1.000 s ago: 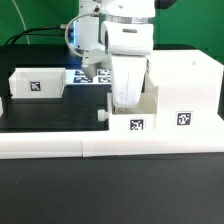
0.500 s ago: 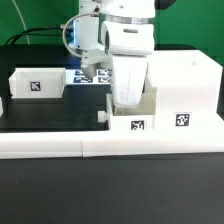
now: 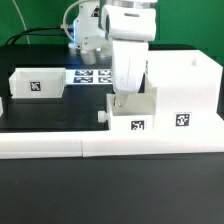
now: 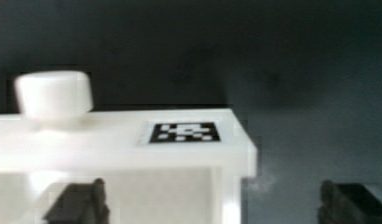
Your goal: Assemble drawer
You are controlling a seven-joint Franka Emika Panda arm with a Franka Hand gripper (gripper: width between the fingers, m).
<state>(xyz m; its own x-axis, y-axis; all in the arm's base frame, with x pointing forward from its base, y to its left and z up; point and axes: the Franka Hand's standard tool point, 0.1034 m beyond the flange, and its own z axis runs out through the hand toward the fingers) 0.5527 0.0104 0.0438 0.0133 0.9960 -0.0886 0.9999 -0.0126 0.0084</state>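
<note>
The tall white drawer housing (image 3: 186, 88) stands at the exterior view's right. One knobbed tray (image 3: 133, 118) sits against its open front, knob (image 3: 102, 116) pointing to the exterior view's left. A second tray (image 3: 35, 85) stands apart at the left. My gripper (image 3: 120, 100) hangs just above the first tray. In the wrist view the tray's tagged wall (image 4: 152, 150) and knob (image 4: 53, 95) lie below my open gripper (image 4: 214, 203). The dark fingers (image 4: 74, 200) stand wide apart and hold nothing.
The long low white L-shaped wall bar (image 3: 100, 148) runs along the front of the black table. The marker board (image 3: 92, 76) lies flat behind the arm. Cables and a green backdrop are at the back.
The arm has risen. The gripper now sits higher over the tray. The tray and housing have not moved.
</note>
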